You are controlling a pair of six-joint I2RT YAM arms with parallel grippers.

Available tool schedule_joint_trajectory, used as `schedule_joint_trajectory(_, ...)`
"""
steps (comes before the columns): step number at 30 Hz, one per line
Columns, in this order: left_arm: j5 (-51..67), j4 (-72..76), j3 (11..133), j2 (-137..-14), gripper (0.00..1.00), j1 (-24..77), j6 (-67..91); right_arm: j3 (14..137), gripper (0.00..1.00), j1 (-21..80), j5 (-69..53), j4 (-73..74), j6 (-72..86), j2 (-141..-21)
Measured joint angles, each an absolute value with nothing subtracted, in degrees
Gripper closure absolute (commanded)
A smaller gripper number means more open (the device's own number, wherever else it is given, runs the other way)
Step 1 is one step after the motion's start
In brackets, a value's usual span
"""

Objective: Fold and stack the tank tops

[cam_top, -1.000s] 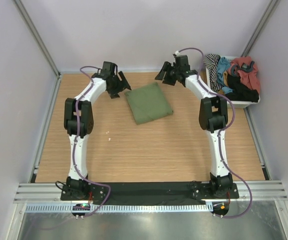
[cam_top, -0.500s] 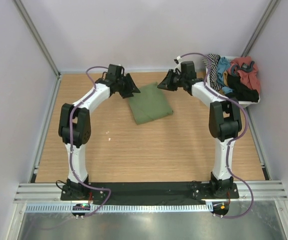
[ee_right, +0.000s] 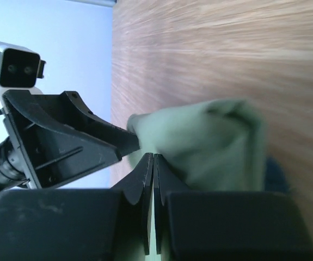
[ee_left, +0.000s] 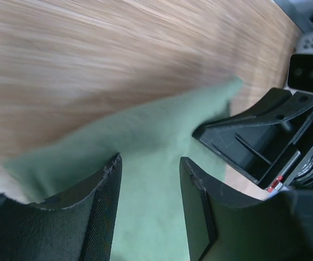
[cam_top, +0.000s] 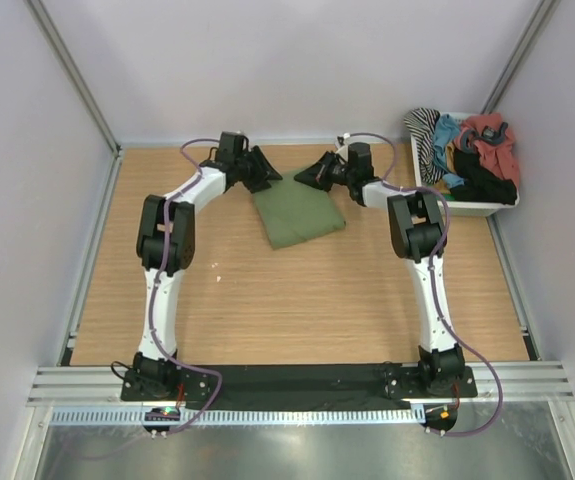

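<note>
**Both grippers at the far edge of the folded green top**

Top view: green tank top [cam_top: 297, 207] lies folded into a rough square on the wooden table [cam_top: 317, 300], upper centre of the frame, turned slightly askew. Left gripper [cam_top: 266, 171] sits at its upper left corner and right gripper [cam_top: 311, 176] at its upper right corner. The two are close together, tips pointing toward each other.

Left wrist view: the fingers [ee_left: 104, 217] stand partway apart, with green cloth filling the gap and spreading out to the left under the near finger. Cannot tell whether they squeeze the cloth or only straddle it. The other gripper shows at the right of the frame, just past the cloth's corner.

Right wrist view: jaws pressed flat together, no gap. Their tips meet the edge of a raised, bunched corner of the green cloth. Whether a layer is caught between them is not clear.

White bin [cam_top: 464, 208] at upper right of the top view holds a heap of clothes [cam_top: 472, 150], well apart from the green top.
</note>
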State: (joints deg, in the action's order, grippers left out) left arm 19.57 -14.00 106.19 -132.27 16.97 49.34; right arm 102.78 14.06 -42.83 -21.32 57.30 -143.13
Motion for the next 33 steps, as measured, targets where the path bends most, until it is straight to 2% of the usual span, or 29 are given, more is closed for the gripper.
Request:
schedule_joint_trajectory(5, 20.1, -11.8, 106.8, -137.4, 0.53, 14.9, 51.2, 106.6, 0.99, 13.8, -41.1, -22.0, 61.1, -149.3)
schedule_joint_trajectory(10, 21.5, -11.0, 109.9, -139.3, 0.5, 14.0, 50.9, 109.4, 0.99, 13.1, -38.7, -19.4, 61.8, -150.2)
schedule_joint_trajectory(15, 21.3, -13.4, 113.3, -139.7, 0.42, 13.8, 47.5, 109.2, 0.92, 11.8, -36.7, -17.1, 58.7, -149.0)
schedule_joint_trajectory(19, 20.3, -14.3, 108.5, -134.8, 0.39, 14.3, 44.8, 106.1, 0.91, 11.1, -36.8, -13.0, 54.4, -144.4)
schedule_joint_trajectory(29, 20.6, -7.3, 87.9, -112.7, 0.45, 20.7, 45.1, 82.4, 0.92, 13.6, -41.5, -15.5, 47.4, -117.4)
schedule_joint_trajectory(33, 23.0, -1.8, 79.5, -110.2, 0.46, 23.7, 48.6, 73.3, 0.91, 14.7, -44.9, -24.2, 49.8, -114.7)
